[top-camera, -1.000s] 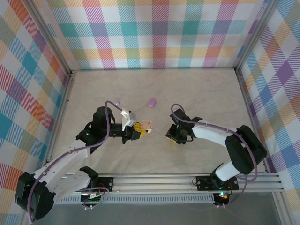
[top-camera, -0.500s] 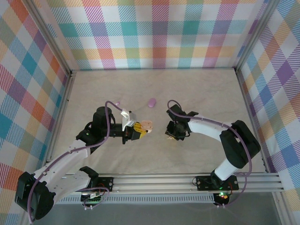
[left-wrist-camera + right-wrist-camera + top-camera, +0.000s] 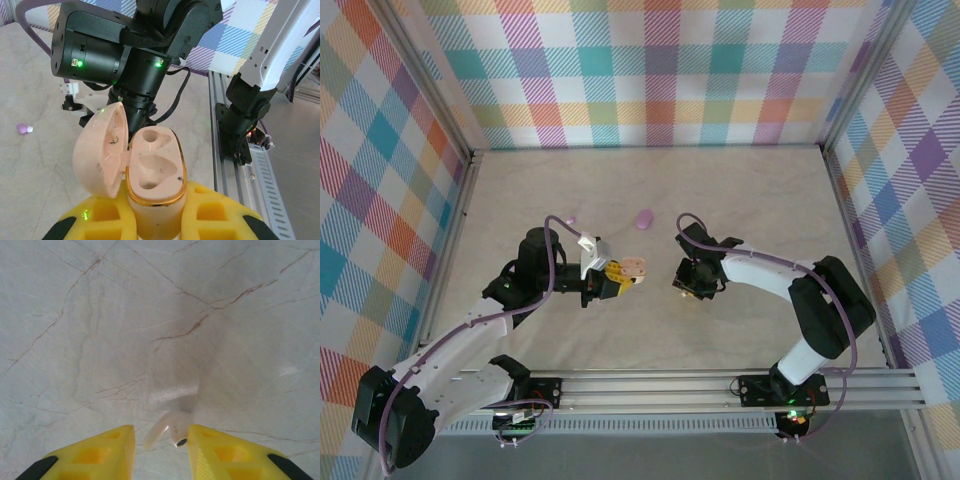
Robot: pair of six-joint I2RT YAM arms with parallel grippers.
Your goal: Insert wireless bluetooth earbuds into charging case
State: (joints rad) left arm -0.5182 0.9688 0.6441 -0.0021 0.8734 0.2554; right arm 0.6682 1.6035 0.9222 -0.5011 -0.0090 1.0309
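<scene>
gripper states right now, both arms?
Left gripper: shut on the peach charging case, whose lid is open.
Right gripper: part open around a cream-white earbud, not yet holding it.

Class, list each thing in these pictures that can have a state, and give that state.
Peach charging case: lid open, both sockets empty, clamped in the left gripper.
Cream-white earbud: between the fingers of the right gripper, not yet gripped.
Purple earbud: loose on the table.
Purple case: on the table, apparently closed.
</scene>
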